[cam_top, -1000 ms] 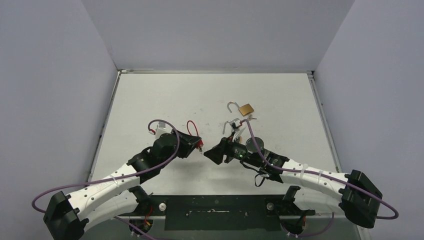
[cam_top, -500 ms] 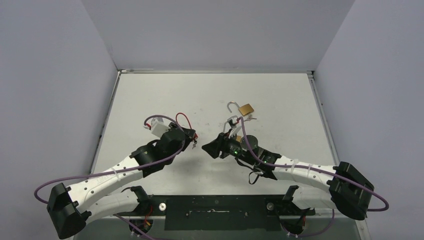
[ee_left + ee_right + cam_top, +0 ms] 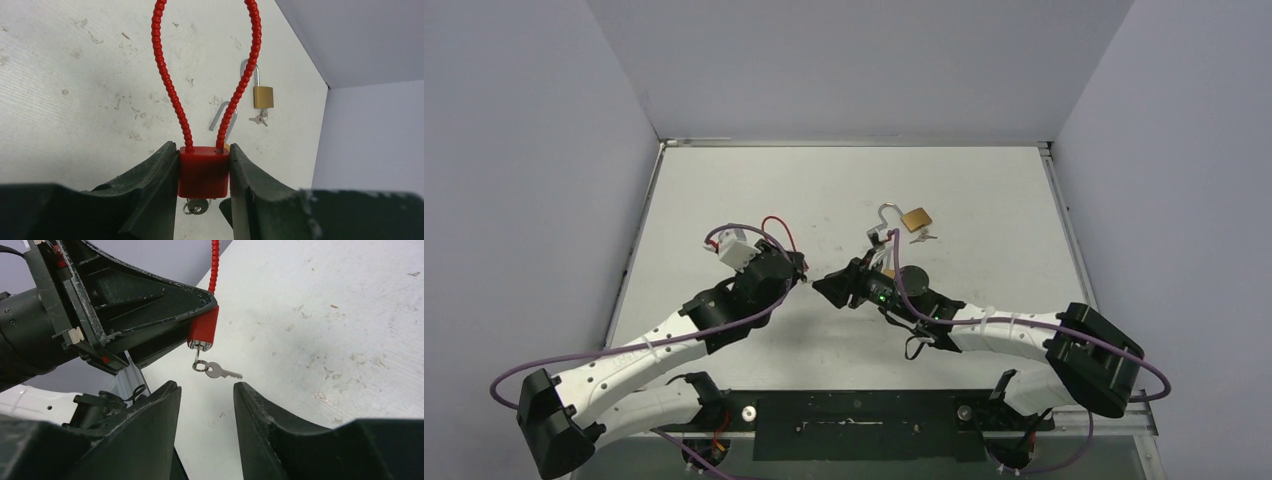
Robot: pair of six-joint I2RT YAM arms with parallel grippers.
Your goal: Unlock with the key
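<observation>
A red padlock (image 3: 203, 172) with a long red beaded cable loop (image 3: 165, 75) is clamped by its sides in my left gripper (image 3: 203, 150). It is held above the table. From the lock's underside (image 3: 204, 329) a small ring hangs, and a silver key (image 3: 220, 371) sticks out sideways from it. My right gripper (image 3: 206, 386) faces the left one, just short of the key. Its jaws stand apart with nothing between them. From above, the two grippers nearly meet, left gripper (image 3: 800, 274) and right gripper (image 3: 820, 284).
A brass padlock (image 3: 915, 218) with its steel shackle swung open lies on the table beyond the right arm, small keys (image 3: 927, 238) beside it. A second steel shackle (image 3: 222, 116) lies nearer, its body hidden behind the red lock. Walls enclose the table on three sides.
Both arms have moved up the table and left, the left one carrying the red padlock. The right gripper's jaws have narrowed and it has stayed close in front of the lock's key end.
</observation>
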